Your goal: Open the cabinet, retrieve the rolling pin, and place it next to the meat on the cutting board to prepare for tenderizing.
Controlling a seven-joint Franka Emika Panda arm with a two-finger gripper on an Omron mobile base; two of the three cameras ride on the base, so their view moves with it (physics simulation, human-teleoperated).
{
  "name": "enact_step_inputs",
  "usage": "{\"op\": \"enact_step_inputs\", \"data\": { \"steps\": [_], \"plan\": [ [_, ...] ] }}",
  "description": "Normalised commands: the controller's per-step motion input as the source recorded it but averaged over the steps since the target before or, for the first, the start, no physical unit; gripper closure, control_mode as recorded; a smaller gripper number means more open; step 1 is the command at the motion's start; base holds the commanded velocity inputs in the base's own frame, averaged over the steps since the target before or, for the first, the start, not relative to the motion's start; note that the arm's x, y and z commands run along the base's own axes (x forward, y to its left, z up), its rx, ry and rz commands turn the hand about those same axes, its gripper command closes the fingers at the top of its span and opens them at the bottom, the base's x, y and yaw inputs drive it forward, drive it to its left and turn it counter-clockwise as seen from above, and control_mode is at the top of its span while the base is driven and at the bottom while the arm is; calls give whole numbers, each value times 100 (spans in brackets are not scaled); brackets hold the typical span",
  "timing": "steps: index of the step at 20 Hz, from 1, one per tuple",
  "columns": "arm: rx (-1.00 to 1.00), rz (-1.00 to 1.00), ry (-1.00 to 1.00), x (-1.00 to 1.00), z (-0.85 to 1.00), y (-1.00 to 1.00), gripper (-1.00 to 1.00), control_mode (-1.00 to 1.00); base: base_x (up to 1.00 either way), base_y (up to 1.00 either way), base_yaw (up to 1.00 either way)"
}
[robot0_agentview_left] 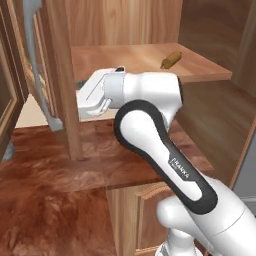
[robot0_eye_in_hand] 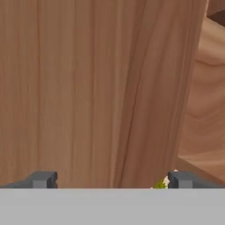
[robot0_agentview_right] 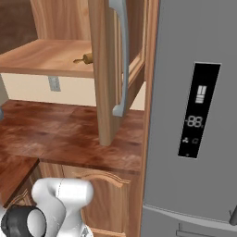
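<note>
Kitchen counter [robot0_agentview_left: 45, 175] of dark wood runs under your cabinet [robot0_agentview_left: 125, 20], whose door [robot0_agentview_right: 107, 69] already stands open. Fingers are spread wide, holding nothing, facing wood. Rolling pin [robot0_agentview_left: 171, 59] waits on the shelf at 2 o'clock from the hand; retrieval and placing remain.

The arm [robot0_agentview_left: 170, 165] reads "FRANKA"; the fridge display [robot0_agentview_right: 198, 110] shows "88".

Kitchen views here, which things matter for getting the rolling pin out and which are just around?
Job things:
- cabinet, doors open
- rolling pin, lying on its shelf
- gripper, open, facing a wooden panel

Just around:
- fridge
- countertop
- wall outlet
- base cabinets
</note>
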Motion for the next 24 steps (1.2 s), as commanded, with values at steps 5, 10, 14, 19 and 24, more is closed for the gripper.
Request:
{"op": "enact_step_inputs", "data": {
  "steps": [5,10,14,19,24],
  "plan": [
    [-11,0,3,0,-13,66,-100,-100,0,0,0],
    [-8,0,2,-1,-6,-3,-100,-100,0,0,0],
    [-1,-4,-7,-10,0,-28,-100,-100,0,0,0],
    [-1,-20,-3,-18,13,-47,-100,-100,0,0,0],
    [0,-36,1,-9,28,-63,-100,-100,0,0,0]
  ]
}}
